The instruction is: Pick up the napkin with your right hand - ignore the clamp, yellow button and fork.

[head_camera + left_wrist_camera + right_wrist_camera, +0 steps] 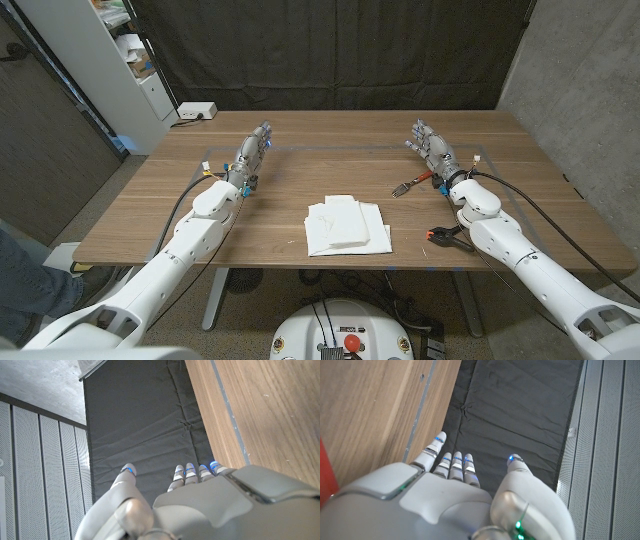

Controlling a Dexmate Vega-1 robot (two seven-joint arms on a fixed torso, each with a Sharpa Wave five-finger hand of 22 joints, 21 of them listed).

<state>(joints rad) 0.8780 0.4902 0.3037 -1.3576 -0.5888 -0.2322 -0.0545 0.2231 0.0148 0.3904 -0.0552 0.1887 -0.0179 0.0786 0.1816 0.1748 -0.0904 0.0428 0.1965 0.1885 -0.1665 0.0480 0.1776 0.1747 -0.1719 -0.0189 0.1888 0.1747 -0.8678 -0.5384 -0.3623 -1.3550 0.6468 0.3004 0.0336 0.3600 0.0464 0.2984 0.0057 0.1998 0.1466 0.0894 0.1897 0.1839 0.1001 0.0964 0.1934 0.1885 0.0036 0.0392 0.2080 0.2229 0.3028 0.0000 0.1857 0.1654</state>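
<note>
A white napkin (345, 226), a loose stack of folded sheets, lies on the wooden table (300, 175) near its front middle. My right hand (432, 146) is at the far right of the table, well behind and to the right of the napkin, fingers stretched out and holding nothing. The right wrist view shows that hand (455, 500) with its fingers straight and the thumb apart. My left hand (256, 148) is at the far left, fingers extended, empty. In the left wrist view the left hand (190, 505) shows fingers straight beside the table's edge.
A fork with a red handle (410, 184) lies just left of my right wrist. A black clamp with orange tips (447, 236) sits by the front edge under my right forearm. A white power strip (196, 112) is on the back left corner. Dark curtain behind.
</note>
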